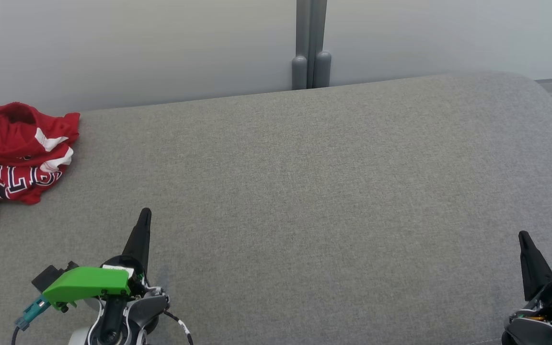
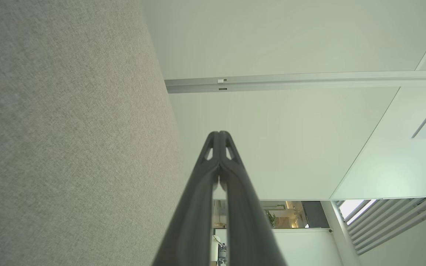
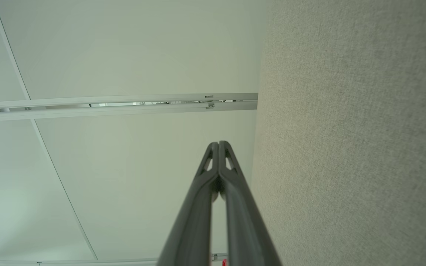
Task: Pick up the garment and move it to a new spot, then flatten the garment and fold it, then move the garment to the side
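The garment [image 1: 15,158] is a red shirt with white trim and lettering, crumpled at the far left of the grey fabric surface [image 1: 304,191] in the head view. My left gripper [image 1: 145,212] is at the lower left, shut and empty, well to the right of and nearer than the garment. At the lower right, my right gripper [image 1: 523,235] is also shut with nothing in it. In the left wrist view my left gripper [image 2: 219,133] has its fingertips pressed together, and the right wrist view shows my right gripper [image 3: 218,143] the same.
A pale wall [image 1: 113,43] runs behind the surface, with a grey vertical post [image 1: 311,43] at its middle. The surface curves away at its far right corner [image 1: 534,91]. A green housing [image 1: 89,282] sits on my left wrist.
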